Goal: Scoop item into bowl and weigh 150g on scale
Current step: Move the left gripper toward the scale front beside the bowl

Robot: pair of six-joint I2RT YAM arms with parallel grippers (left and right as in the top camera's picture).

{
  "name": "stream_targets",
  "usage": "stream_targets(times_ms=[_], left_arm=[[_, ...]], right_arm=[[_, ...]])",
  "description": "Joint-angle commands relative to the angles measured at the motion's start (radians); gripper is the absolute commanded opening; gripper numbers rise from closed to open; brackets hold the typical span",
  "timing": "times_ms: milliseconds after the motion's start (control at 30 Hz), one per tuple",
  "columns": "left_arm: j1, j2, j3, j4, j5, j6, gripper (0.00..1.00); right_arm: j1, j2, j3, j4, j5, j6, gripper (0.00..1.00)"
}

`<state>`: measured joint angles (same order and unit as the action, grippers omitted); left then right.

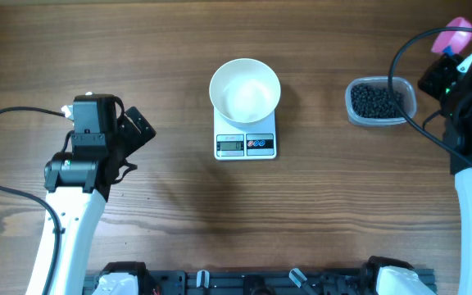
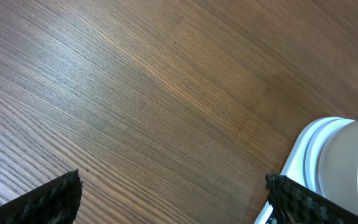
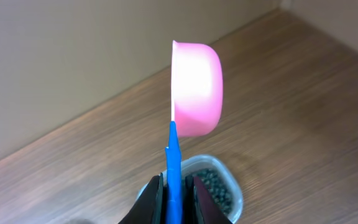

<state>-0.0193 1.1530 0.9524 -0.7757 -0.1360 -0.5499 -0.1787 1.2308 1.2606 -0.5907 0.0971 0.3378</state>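
The white bowl [image 1: 245, 90] stands on the small white scale [image 1: 245, 144] at the table's middle, and its inside looks bare. The item, small black beads [image 1: 375, 100], fills a clear plastic tub [image 1: 381, 102] to the right. My right gripper [image 3: 174, 183] is shut on the blue handle of a pink scoop [image 3: 194, 87], held on edge in the air above the far side of the tub [image 3: 229, 186]; in the overhead view the scoop [image 1: 453, 37] sits at the far right corner. My left gripper [image 2: 173, 186] hangs open over bare wood left of the scale [image 2: 297, 162] and bowl [image 2: 353, 168].
Black cables loop over the table at the far left [image 1: 6, 115] and across the right side by the tub [image 1: 400, 106]. The arm bases stand along the front edge [image 1: 252, 283]. A pale wall rises behind the table [image 3: 73, 62].
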Motion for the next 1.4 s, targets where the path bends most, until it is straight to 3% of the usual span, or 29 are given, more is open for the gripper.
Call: stream_targets(times_ms=[0,133,333,500,767,1133,1367], left_arm=[[0.005,0.006,-0.004,0.018,-0.002,0.019,1.0],[0.005,0.005,-0.004,0.026,0.107,0.051,1.0],[0.002,0.008,-0.004,0.045,0.445,0.339,1.0],[-0.037,0.008,-0.004,0.061,0.519,0.341,1.0],[-0.227,0.007,-0.004,0.049,0.515,0.489,1.0],[-0.44,0.006,-0.004,0.05,0.292,0.491,1.0],[-0.482,0.006,-0.004,0.023,0.168,0.498,1.0]], right_arm=[[-0.002,0.002,0.021,0.001,-0.081,-0.013,0.04],[-0.002,0.002,0.021,0.003,-0.13,-0.013,0.04],[-0.002,0.002,0.021,0.001,-0.24,-0.02,0.04],[-0.002,0.002,0.021,0.001,-0.325,-0.012,0.04],[-0.002,0.002,0.021,0.004,-0.336,0.031,0.04],[-0.002,0.002,0.021,-0.058,-0.351,-0.007,0.04],[-0.002,0.002,0.021,-0.151,-0.357,-0.103,0.05]])
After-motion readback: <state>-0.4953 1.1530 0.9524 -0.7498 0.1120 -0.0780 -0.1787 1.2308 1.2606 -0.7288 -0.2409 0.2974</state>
